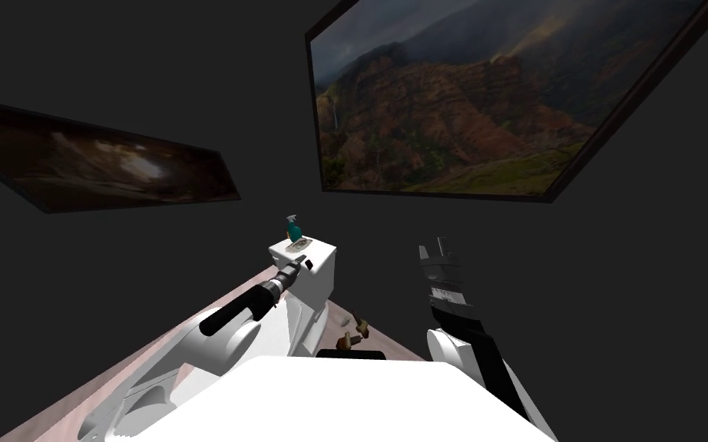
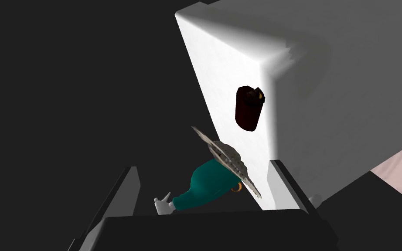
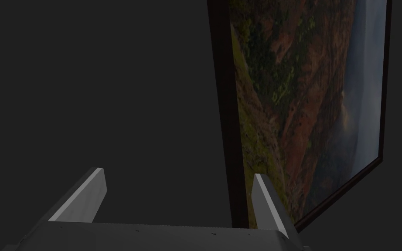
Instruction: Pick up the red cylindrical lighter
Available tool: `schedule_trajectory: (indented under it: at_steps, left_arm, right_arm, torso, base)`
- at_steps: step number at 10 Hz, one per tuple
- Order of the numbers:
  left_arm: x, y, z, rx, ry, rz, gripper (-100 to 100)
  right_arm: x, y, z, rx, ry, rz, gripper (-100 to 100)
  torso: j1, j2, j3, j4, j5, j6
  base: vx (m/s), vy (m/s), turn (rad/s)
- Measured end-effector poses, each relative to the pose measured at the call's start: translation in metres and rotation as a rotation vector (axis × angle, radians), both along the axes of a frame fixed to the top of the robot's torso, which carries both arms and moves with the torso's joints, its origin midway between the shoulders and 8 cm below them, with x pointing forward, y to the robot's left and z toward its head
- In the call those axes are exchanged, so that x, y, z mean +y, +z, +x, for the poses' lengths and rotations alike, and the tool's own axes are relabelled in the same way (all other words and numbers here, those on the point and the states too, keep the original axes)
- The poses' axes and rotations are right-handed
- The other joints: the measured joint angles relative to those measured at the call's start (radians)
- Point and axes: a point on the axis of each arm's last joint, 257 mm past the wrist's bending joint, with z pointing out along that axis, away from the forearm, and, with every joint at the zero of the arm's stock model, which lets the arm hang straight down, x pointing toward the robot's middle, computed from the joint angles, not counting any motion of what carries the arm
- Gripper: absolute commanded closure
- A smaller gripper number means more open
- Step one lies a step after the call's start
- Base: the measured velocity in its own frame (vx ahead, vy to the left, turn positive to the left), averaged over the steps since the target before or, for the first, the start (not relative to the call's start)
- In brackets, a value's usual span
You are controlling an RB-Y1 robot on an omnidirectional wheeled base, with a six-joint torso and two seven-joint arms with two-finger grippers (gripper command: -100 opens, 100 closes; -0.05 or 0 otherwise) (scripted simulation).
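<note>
The lighter (image 2: 249, 108) is a short dark red cylinder with a small flame-coloured tip, standing on the top of a white box (image 2: 222, 74). In the head view it is a small dark speck (image 1: 308, 263) at the box's near edge. My left gripper (image 2: 204, 189) is open and a short way from the lighter, with nothing between its fingers; in the head view it hovers at the box's (image 1: 323, 278) near corner (image 1: 299, 267). Off to the right, my right gripper (image 1: 434, 249) is raised and open, facing the wall (image 3: 178, 191).
A teal spray bottle (image 2: 204, 185) and a grey woven dish (image 2: 230, 162) share the box top beside the lighter, farther from my left fingers. Small brown objects (image 1: 351, 334) lie on the pinkish floor (image 1: 68, 403) below. Dark walls carry two framed pictures.
</note>
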Motion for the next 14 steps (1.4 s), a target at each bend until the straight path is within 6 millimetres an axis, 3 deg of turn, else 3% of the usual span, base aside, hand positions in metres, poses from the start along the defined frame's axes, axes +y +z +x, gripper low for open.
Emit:
schedule_trajectory:
  at_steps: [6, 14]
  left_arm:
    - [0.007, -0.038, -0.018, 0.178, -0.006, 0.061, -100]
    - [0.020, -0.072, -0.046, 0.381, -0.019, 0.153, -100]
  right_arm:
    - [0.000, 0.000, 0.000, 0.000, 0.000, 0.000, 0]
    - [0.000, 0.000, 0.000, 0.000, 0.000, 0.000, 0]
  torso:
    - [0.000, 0.000, 0.000, 0.000, 0.000, 0.000]
    - [0.001, 0.000, 0.000, 0.000, 0.000, 0.000]
  base:
    - [0.043, -0.019, -0.043]
    - [0.039, -0.013, -0.036]
